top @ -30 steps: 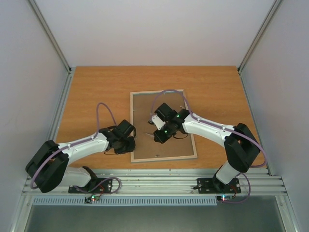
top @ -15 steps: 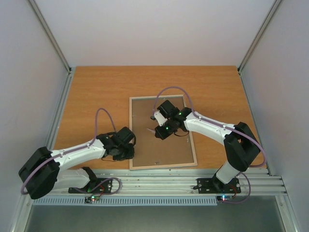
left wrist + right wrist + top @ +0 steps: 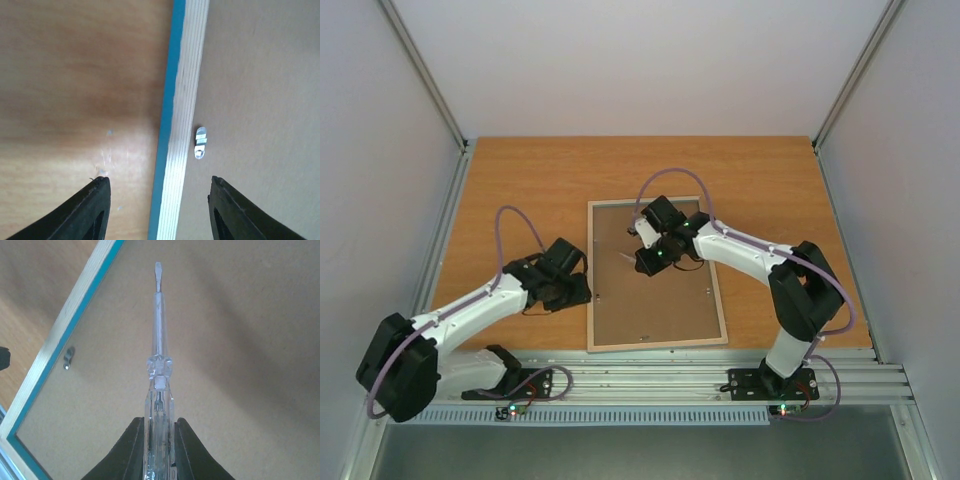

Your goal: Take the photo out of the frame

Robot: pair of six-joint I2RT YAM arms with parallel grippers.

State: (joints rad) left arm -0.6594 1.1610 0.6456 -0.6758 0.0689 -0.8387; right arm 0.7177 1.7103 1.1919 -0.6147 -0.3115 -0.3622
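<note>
- The thin turquoise-blue rectangular picture frame (image 3: pixel 656 345) lies face down on the orange wooden table (image 3: pixel 520 180), between both arms, with its flat brown backing board (image 3: pixel 660 305) facing up.
- The left gripper (image 3: pixel 159 190) has its jaws spread across the frame's pale left edge, near a small metal tab (image 3: pixel 200 143).
- The right gripper (image 3: pixel 159 432) pinches a clear plastic screwdriver (image 3: pixel 158 330), whose flat tip is over the board.
- The photo is hidden.

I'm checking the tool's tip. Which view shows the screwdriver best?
Right wrist: the clear screwdriver runs full length from the right gripper to its flat tip. Top view shows only a faint sliver; left wrist, nothing.
</note>
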